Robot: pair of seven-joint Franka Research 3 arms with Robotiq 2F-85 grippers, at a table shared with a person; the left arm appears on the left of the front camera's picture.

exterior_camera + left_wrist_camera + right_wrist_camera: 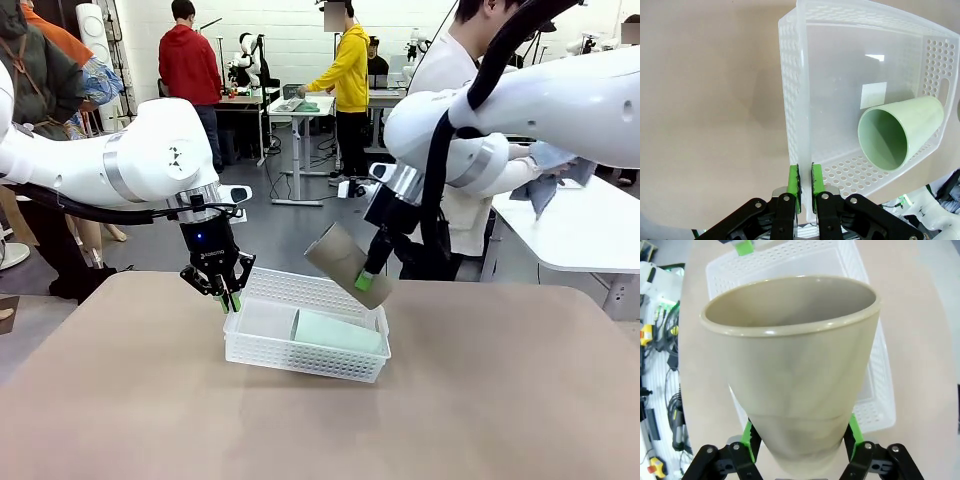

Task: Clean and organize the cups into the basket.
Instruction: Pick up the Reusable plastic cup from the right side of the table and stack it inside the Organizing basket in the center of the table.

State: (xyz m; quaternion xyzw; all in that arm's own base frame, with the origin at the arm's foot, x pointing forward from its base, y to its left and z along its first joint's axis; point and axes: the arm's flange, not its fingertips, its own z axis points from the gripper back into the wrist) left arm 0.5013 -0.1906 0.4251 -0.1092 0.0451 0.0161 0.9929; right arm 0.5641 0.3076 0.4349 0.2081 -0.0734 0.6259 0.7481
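One mint cup in one basket, one brown cup in right fingers — left fingers pinching rim

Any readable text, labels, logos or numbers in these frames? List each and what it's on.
Nothing can be quoted with confidence.
Left gripper: faint pale print on its black body, too small to read.
Left arm: small dark mark on the white joint, too small to make out.
Basket: pale rectangular sticker on its floor, no legible print.
Green cup and brown cup: no print seen.
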